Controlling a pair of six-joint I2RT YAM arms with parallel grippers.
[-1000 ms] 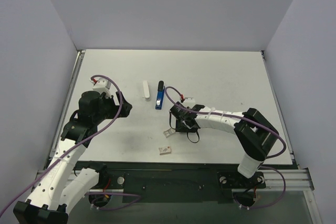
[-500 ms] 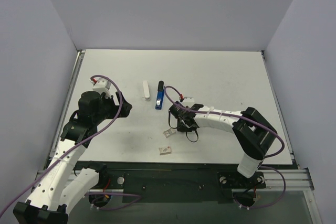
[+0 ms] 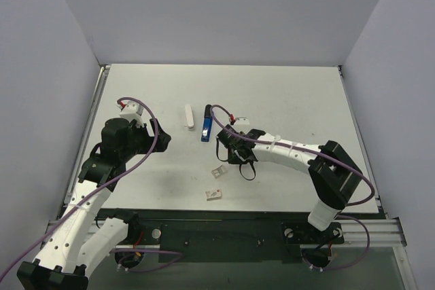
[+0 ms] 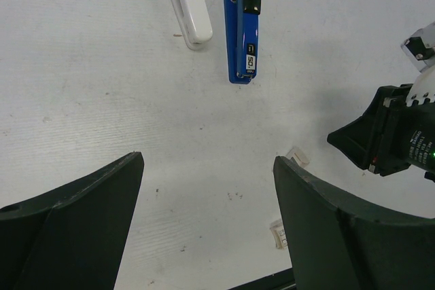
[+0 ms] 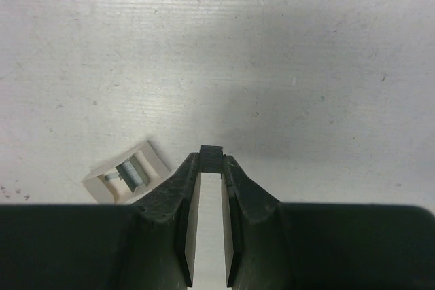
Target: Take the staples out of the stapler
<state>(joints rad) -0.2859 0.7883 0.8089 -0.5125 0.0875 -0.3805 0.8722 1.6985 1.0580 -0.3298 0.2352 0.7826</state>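
The blue stapler (image 3: 206, 125) with its black end lies flat at mid table, and it also shows in the left wrist view (image 4: 246, 28). My right gripper (image 3: 228, 146) hovers just right of and nearer than the stapler, not touching it. In the right wrist view its fingertips (image 5: 211, 168) are pinched on a small dark block (image 5: 211, 156) just above the table. My left gripper (image 3: 156, 137) is open and empty well to the left of the stapler, with its fingers (image 4: 81, 222) wide apart.
A plain white bar (image 3: 189, 116) lies left of the stapler. A small open beige box holding staples (image 5: 128, 174) sits by the right gripper, also seen from above (image 3: 217, 172). A second small box (image 3: 213, 195) lies near the front edge.
My right gripper has moved away from the small beige box, up and a little left toward the stapler. The left arm has not moved.
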